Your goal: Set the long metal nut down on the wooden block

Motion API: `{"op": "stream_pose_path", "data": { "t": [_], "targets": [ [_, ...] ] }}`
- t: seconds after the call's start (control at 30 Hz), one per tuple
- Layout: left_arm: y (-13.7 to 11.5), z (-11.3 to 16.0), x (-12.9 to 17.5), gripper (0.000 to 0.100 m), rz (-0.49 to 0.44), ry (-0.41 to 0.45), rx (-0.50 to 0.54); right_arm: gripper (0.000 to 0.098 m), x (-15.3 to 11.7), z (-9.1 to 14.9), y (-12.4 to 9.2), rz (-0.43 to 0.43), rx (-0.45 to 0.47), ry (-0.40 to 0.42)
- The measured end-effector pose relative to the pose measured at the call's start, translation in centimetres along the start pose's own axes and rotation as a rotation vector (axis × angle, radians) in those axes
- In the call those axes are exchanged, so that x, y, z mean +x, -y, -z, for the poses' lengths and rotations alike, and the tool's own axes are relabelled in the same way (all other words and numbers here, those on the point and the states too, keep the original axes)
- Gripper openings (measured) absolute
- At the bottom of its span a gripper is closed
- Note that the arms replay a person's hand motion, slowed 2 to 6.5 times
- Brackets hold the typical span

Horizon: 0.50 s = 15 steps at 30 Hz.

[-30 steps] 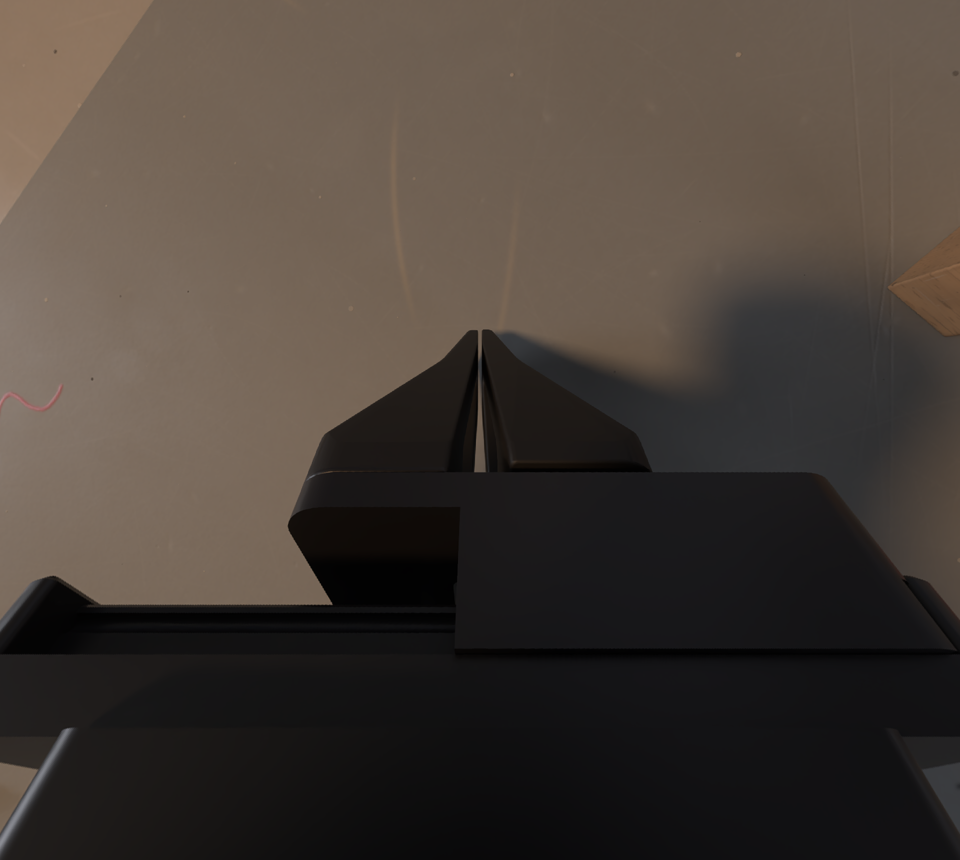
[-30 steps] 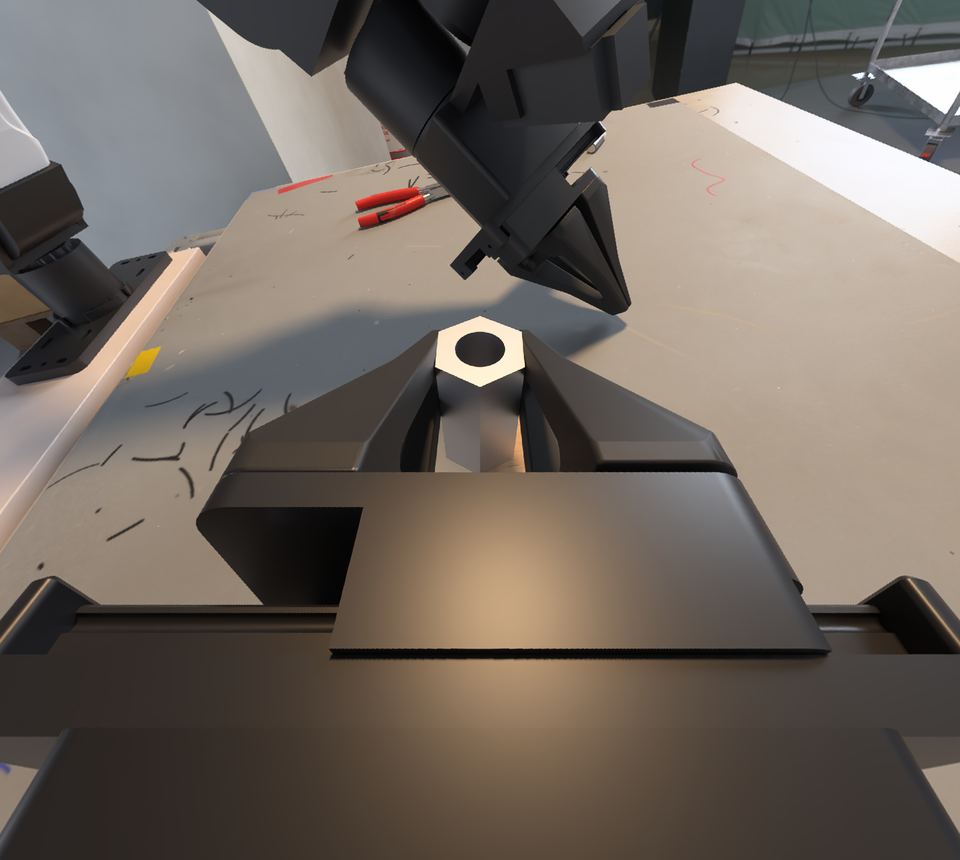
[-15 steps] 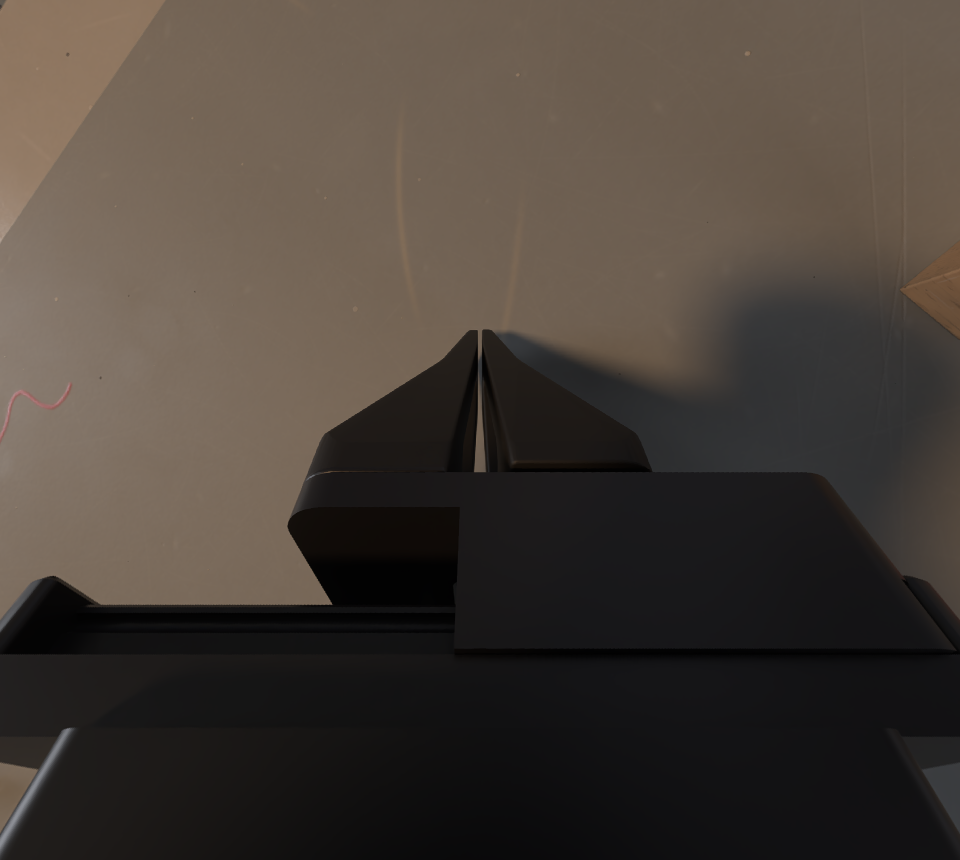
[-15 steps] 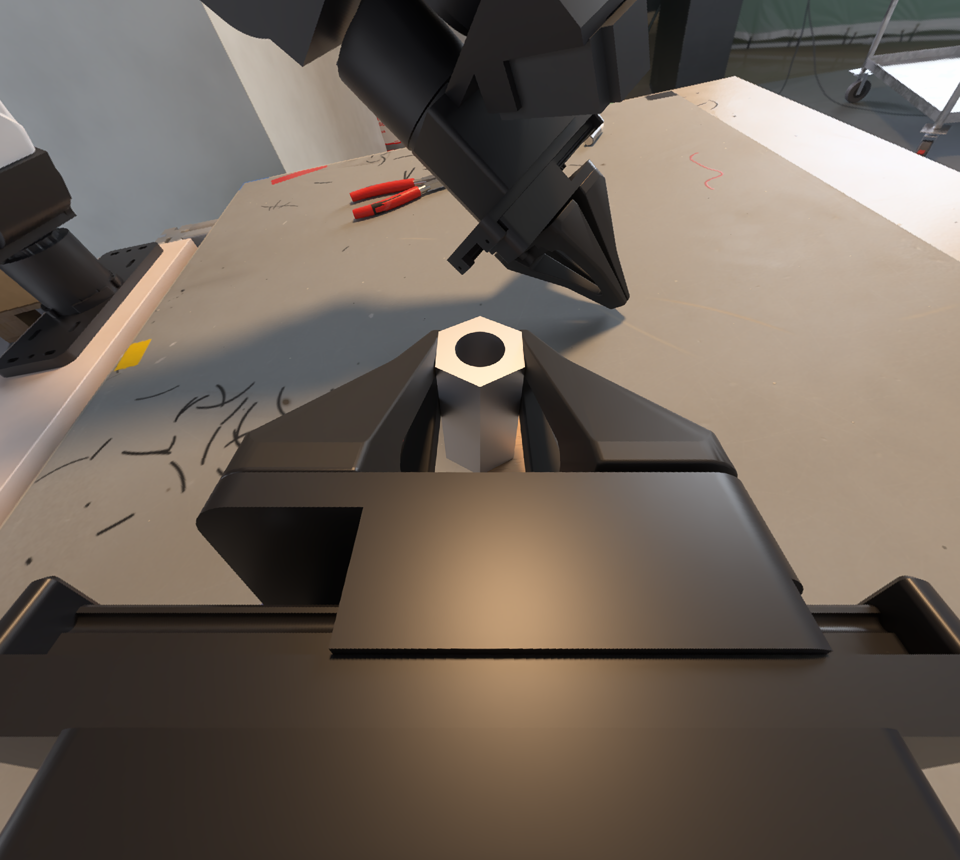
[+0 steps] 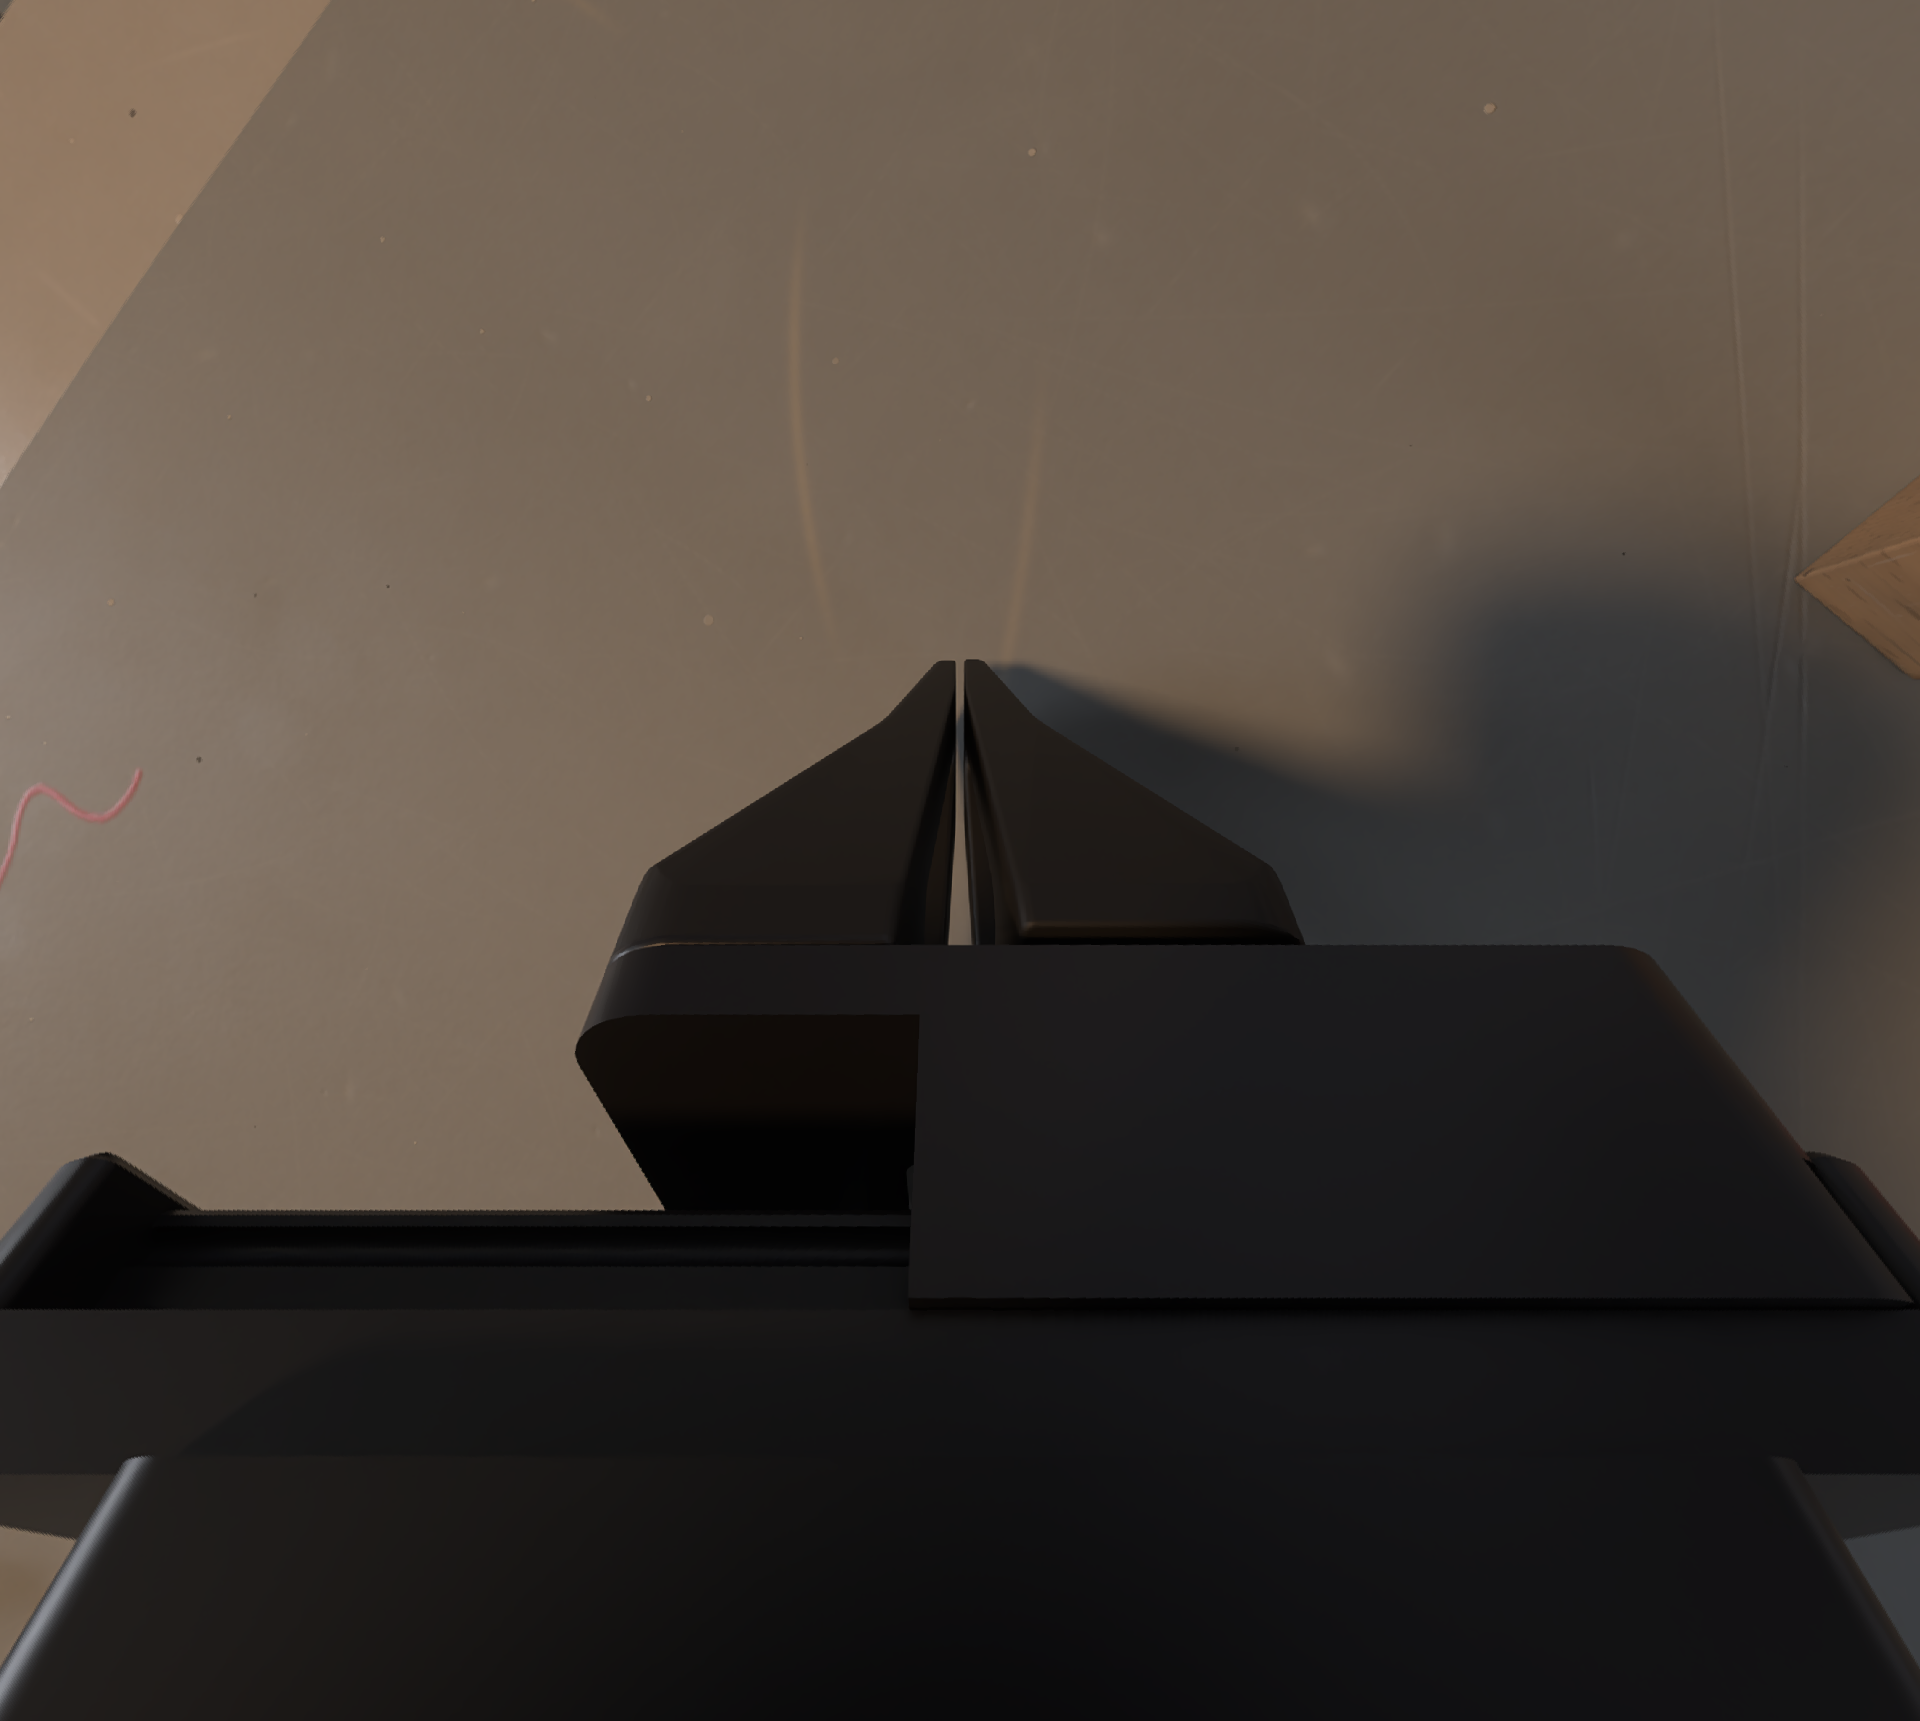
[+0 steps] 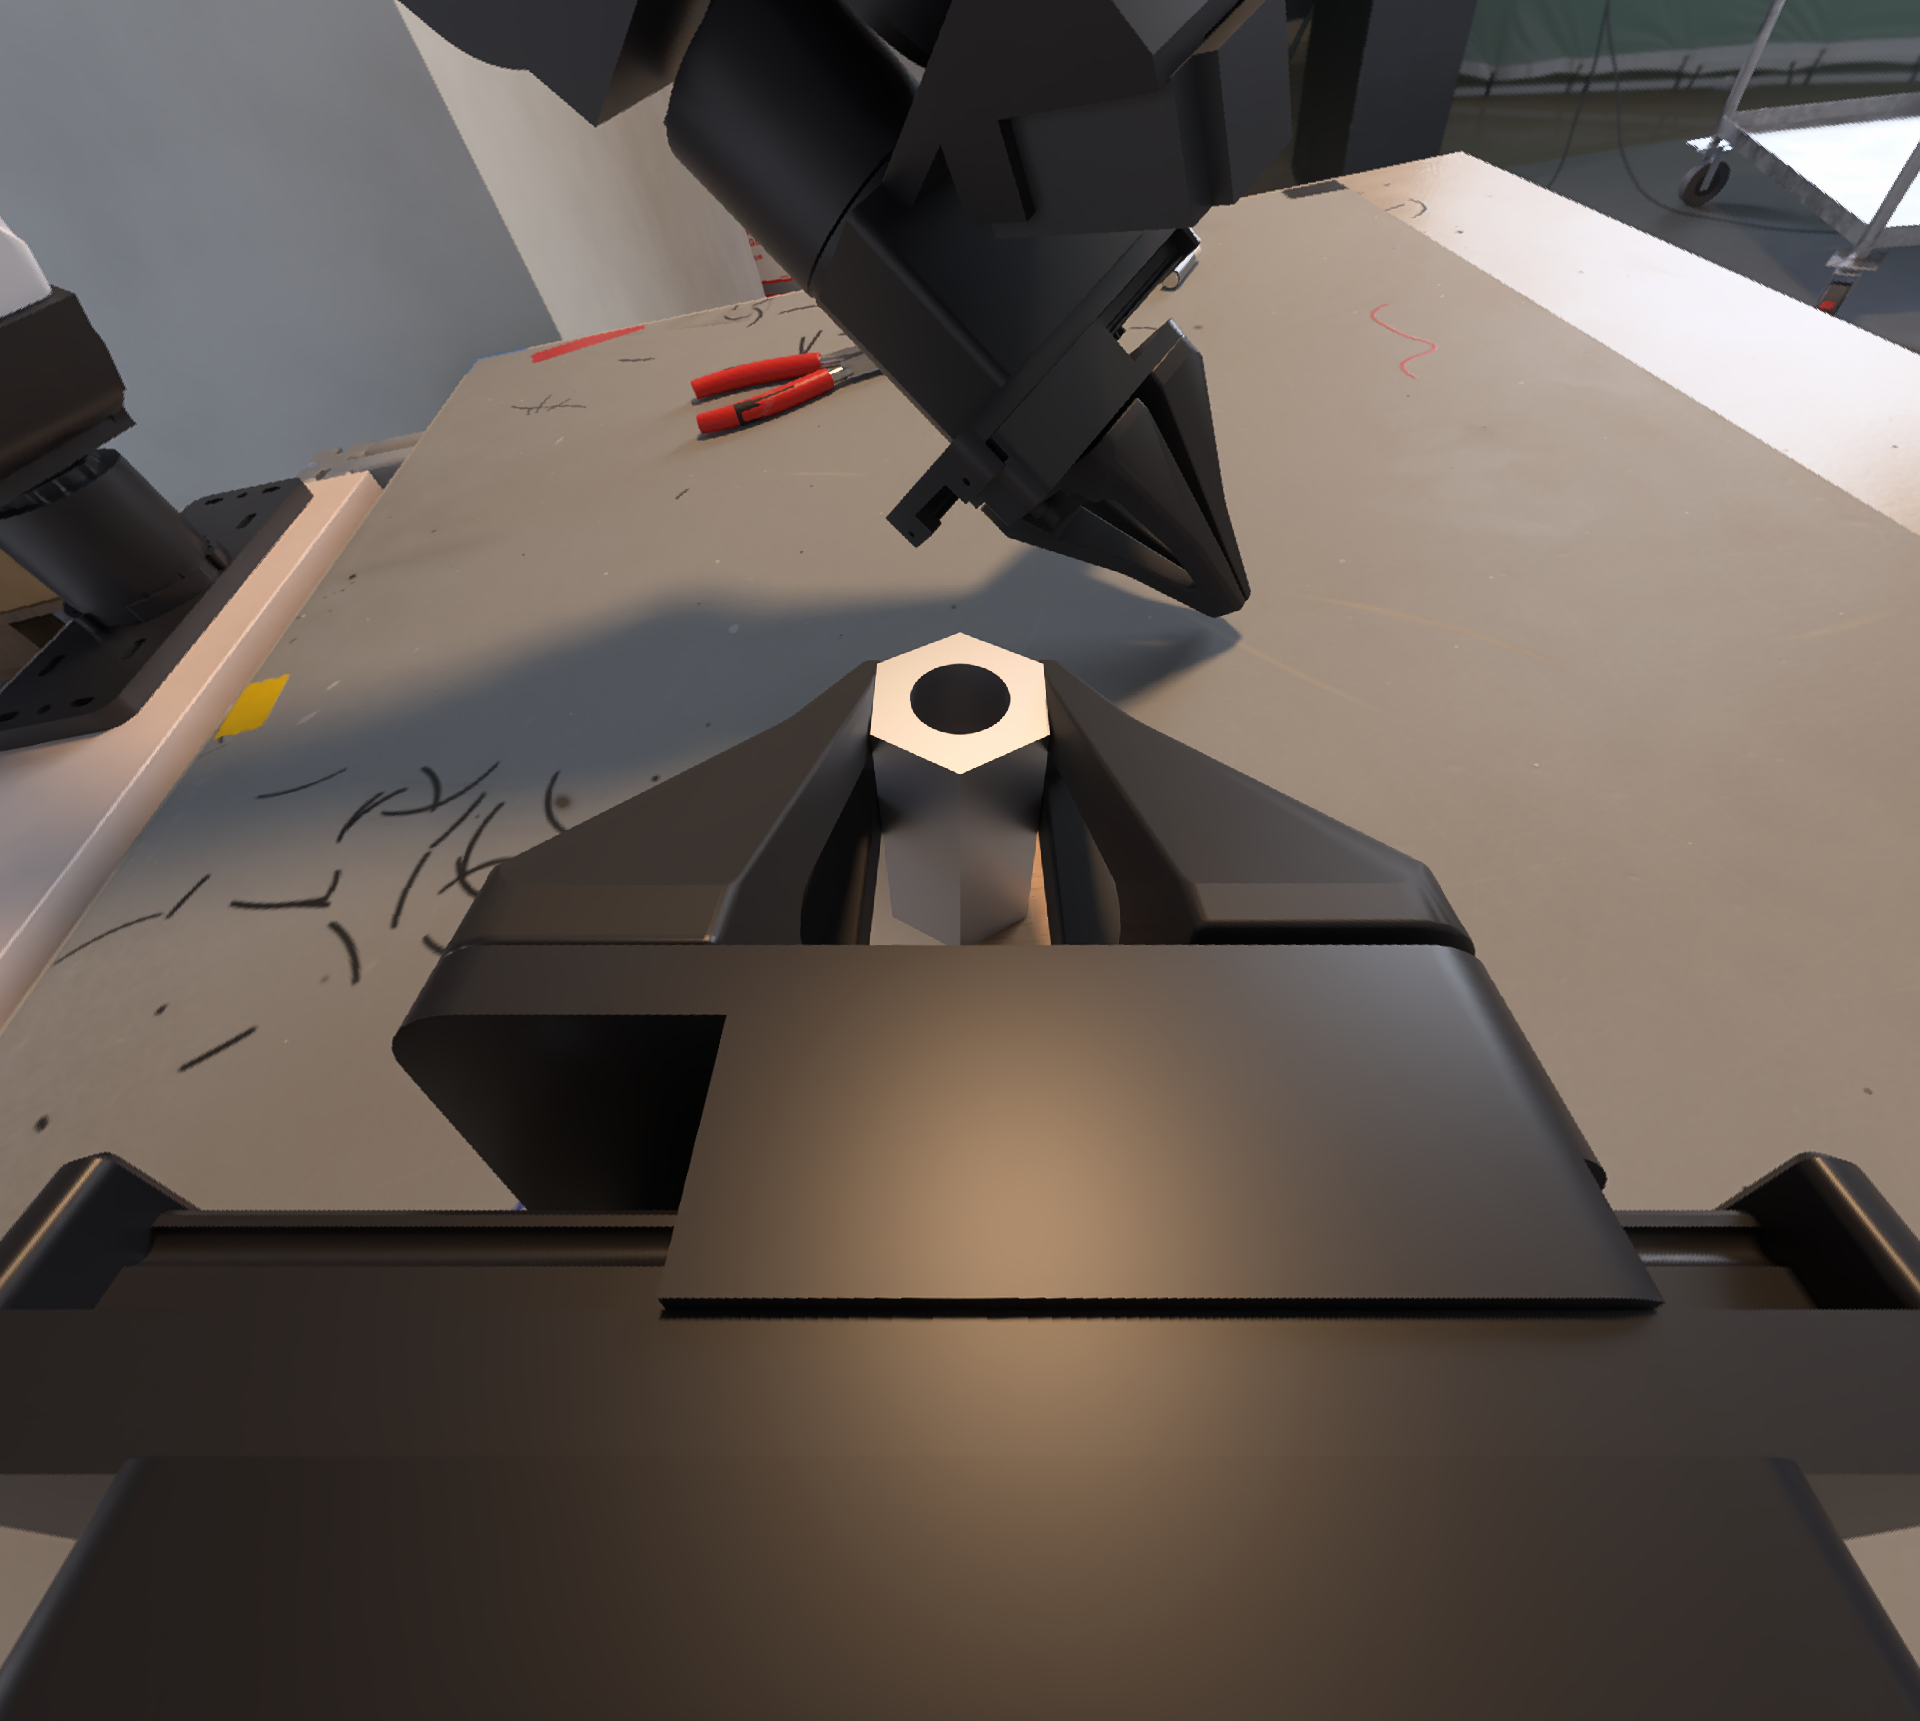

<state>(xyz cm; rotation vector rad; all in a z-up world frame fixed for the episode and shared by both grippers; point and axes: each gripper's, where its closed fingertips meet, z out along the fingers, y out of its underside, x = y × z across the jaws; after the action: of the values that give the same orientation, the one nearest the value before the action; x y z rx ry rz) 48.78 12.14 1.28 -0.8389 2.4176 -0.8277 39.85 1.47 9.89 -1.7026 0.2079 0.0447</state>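
Right gripper is pinching the long metal nut btwn both fingers, hex end w/ its bore facing fwd, nut held clear above the table. Left gripper has its fingers pressed together w/ nothing btwn them, hanging over bare tabletop; in the right wrist view it sits just beyond & above the nut. Wooden block shows only as a corner at the right edge of the left wrist view & isn't visible in the right wrist view at all, so the nut prob. has some travel left. Risks, as judgement: left arm is close to the nut's path, so a swing toward the block could clip it; the smooth hex faces could let the nut slip or twist in the pinch; releasing tilted or near the block's edge could let it roll off. Red pliers lie far back, well apart from all this
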Motion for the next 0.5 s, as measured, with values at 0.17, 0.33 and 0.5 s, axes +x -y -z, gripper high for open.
{"op": "stream_pose_path", "data": {
  "t": [0.17,0.33,0.5],
  "targets": [
    [0.01,0.00,-0.01,0.001,0.000,0.000,0.000,0.0241,0.04,0.02,-0.01,0.000,0.001,-0.004],
    [0.02,0.00,-0.01,0.001,0.000,0.001,0.001,0.0241,0.06,0.04,-0.01,0.001,0.001,-0.008],
    [-0.01,-0.01,0.01,0.001,0.000,0.001,0.001,0.0241,0.06,0.05,-0.02,0.002,0.000,-0.009]
  ]
}}
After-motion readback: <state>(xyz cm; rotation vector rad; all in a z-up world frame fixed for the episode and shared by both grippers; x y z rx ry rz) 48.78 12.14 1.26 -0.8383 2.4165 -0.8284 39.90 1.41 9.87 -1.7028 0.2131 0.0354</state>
